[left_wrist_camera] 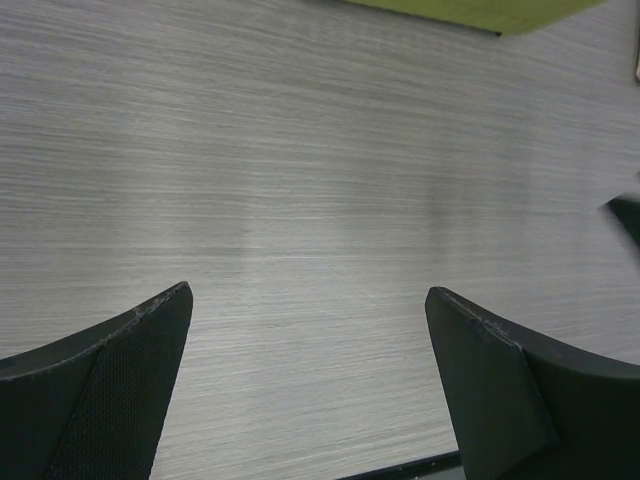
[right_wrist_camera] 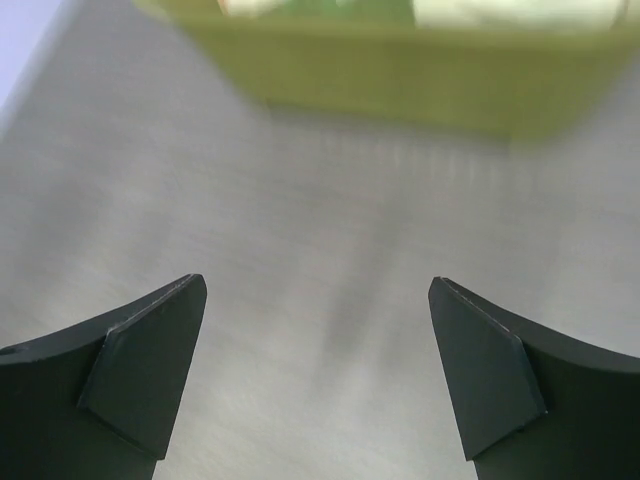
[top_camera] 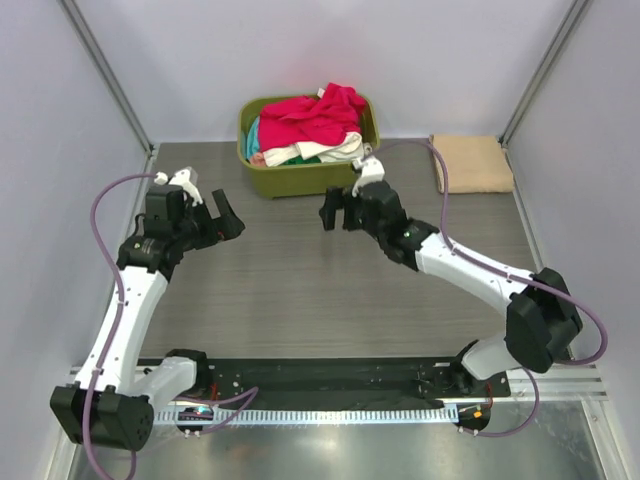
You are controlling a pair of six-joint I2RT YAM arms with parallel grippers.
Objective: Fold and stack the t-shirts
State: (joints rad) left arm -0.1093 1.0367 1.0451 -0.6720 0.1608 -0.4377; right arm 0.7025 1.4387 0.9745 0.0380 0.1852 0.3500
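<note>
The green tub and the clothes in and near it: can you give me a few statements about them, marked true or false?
1. The red t-shirt lies on top of the pile in the green tub. True.
2. The tan t-shirt is in the tub too. False: it lies flat on the table, right of the tub.
3. The left gripper and the right gripper are both open and empty. True.
4. The tub stands by the arms' bases. False: it stands at the table's far edge.
</note>
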